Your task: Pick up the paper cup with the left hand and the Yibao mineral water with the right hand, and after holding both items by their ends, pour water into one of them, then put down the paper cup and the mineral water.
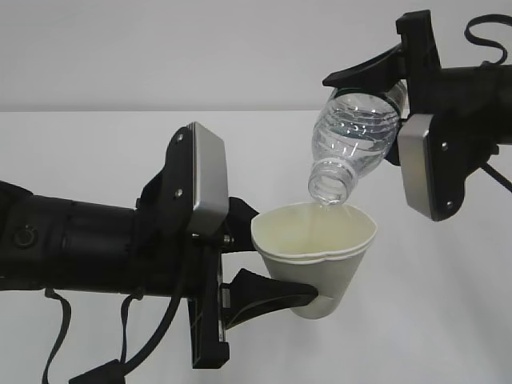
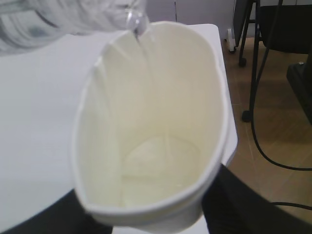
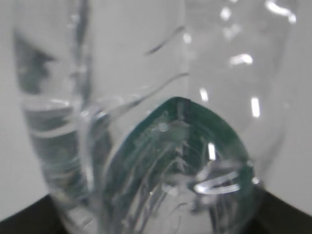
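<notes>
My left gripper (image 1: 286,260) is shut on the lower part of the paper cup (image 1: 316,248) and holds it above the white table; the squeeze has bent the rim oval. From the upper right, my right gripper (image 1: 386,100) is shut on the base end of the Yibao mineral water (image 1: 356,132). The bottle is tilted with its open mouth just above the cup's rim. In the left wrist view a thin trickle (image 2: 139,39) runs from the bottle (image 2: 58,19) into the cup (image 2: 151,146), which has a little water at the bottom. The bottle (image 3: 146,122) fills the right wrist view, its green label (image 3: 185,151) showing through.
The white table (image 1: 96,152) lies under both arms. In the left wrist view its right edge (image 2: 233,122) drops to a wooden floor, where black chair legs and a cable (image 2: 258,97) stand.
</notes>
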Controlling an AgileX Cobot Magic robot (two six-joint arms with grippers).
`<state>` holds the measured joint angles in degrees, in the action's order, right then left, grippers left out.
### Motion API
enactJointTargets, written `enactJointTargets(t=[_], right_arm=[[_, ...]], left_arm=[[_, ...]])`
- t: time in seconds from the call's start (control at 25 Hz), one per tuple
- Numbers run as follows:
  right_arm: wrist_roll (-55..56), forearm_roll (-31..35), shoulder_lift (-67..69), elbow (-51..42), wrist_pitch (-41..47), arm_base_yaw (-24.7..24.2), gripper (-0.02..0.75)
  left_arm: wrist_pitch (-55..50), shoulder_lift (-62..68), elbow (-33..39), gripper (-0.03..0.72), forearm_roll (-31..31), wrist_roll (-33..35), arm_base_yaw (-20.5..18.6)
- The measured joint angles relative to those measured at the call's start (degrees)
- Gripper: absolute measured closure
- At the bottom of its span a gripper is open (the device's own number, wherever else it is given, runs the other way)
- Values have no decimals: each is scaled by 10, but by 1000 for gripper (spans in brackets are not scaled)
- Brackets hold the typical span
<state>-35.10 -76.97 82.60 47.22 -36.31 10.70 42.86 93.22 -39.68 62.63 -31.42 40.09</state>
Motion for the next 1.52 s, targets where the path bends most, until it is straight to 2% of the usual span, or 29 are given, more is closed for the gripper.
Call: enactJointTargets(t=[1.52], right_arm=[[-4, 2, 0, 0, 0, 0, 285]], left_arm=[[-2, 0, 0, 325, -14, 0, 0]])
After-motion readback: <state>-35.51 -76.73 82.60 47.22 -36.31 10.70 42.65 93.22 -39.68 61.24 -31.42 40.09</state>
